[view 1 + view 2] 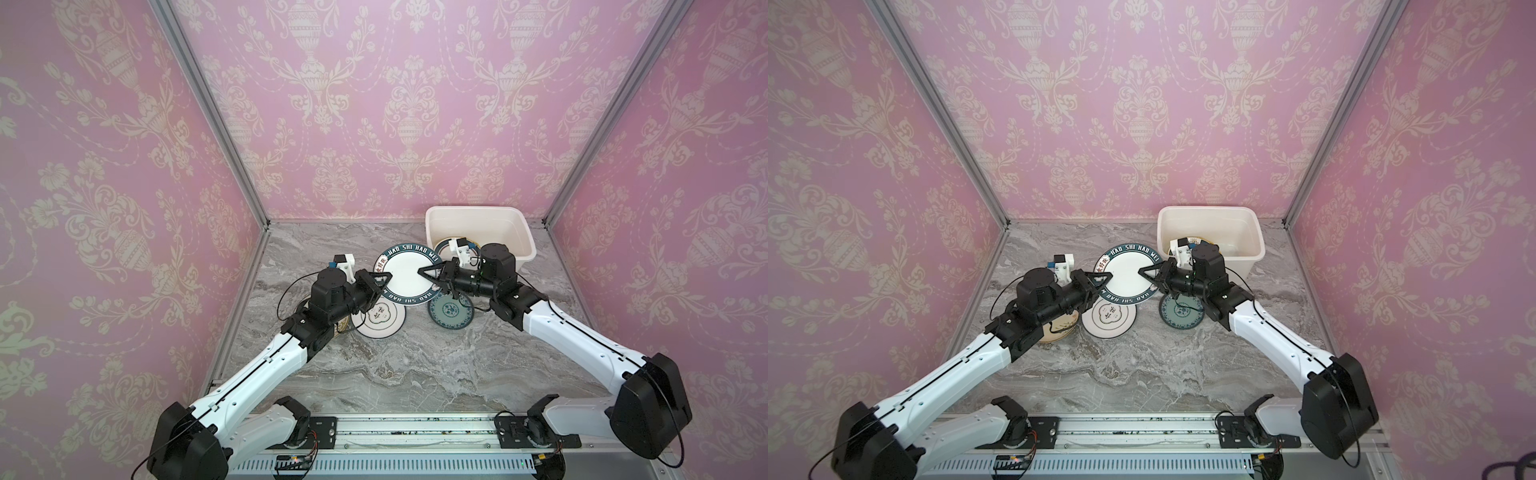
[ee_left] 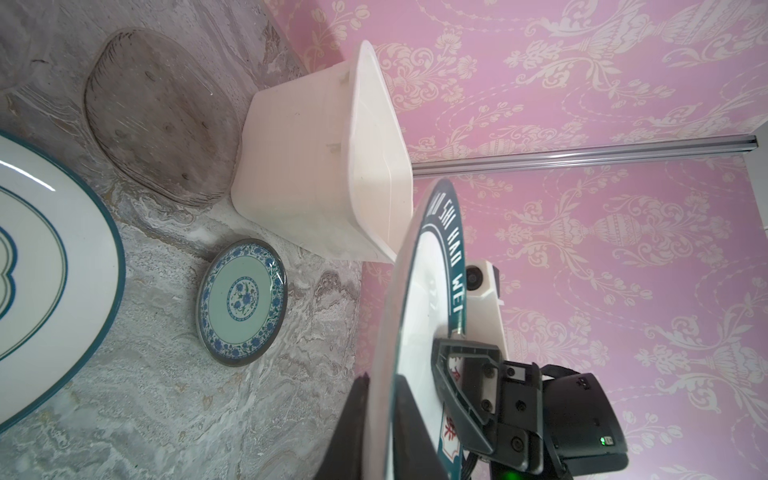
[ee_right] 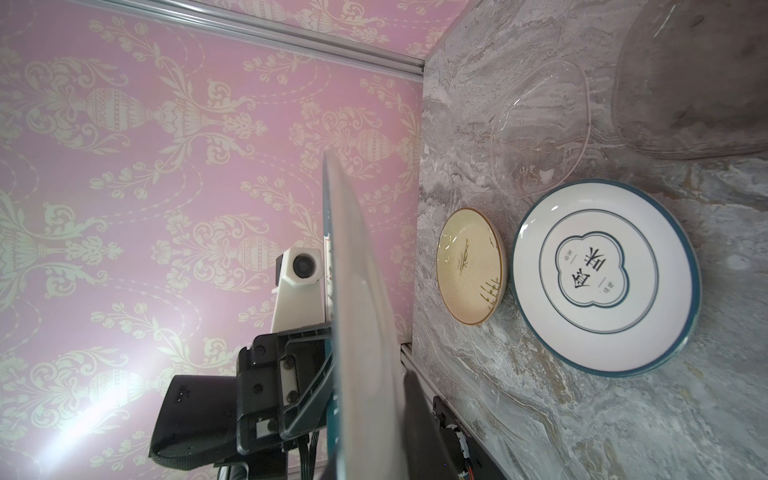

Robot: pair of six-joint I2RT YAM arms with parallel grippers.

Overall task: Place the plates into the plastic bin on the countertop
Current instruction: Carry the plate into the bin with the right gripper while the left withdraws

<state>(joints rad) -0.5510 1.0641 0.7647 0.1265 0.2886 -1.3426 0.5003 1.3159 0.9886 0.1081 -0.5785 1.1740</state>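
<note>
Handover in mid-air. Lettered plate (image 1: 405,276) hangs roughly level above the bench (image 1: 415,365), caught at opposite rims: left claw (image 1: 385,277) on its left edge, right claw (image 1: 422,272) on its right edge. Right claw is clamped tight on the rim, one jaw over and one under. Left claw straddles the rim too, but I can't tell whether it pinches or has slackened (left wrist view shows the rim running between the jaws, contact unclear).

Key relation: plastic bin (image 1: 490,228) stands at the back right of the bench, just behind and right of the right claw. Right arm is plainly the nearer one. Plate is round, so no long axis to line up. What counts is the claw-to-claw line, running left to right, with the bin off its right end. Likely the left claw must let go before the right one carries the plate back over the bin's rim. Bin looks wider than the plate, so a flat drop should fit.

Views differ:
- Both top views show a plate (image 1: 445,246) lying inside the bin; wrist views don't.
- Left wrist view gives the teal patterned plate (image 2: 241,301) near the bin's foot, plus a clear glass plate (image 2: 162,116) that is near invisible from above.
- Right wrist view gives the cream plate (image 3: 471,266) just beside the blue-rimmed white plate (image 3: 606,276), and a second glass plate (image 3: 540,129) beyond
</note>
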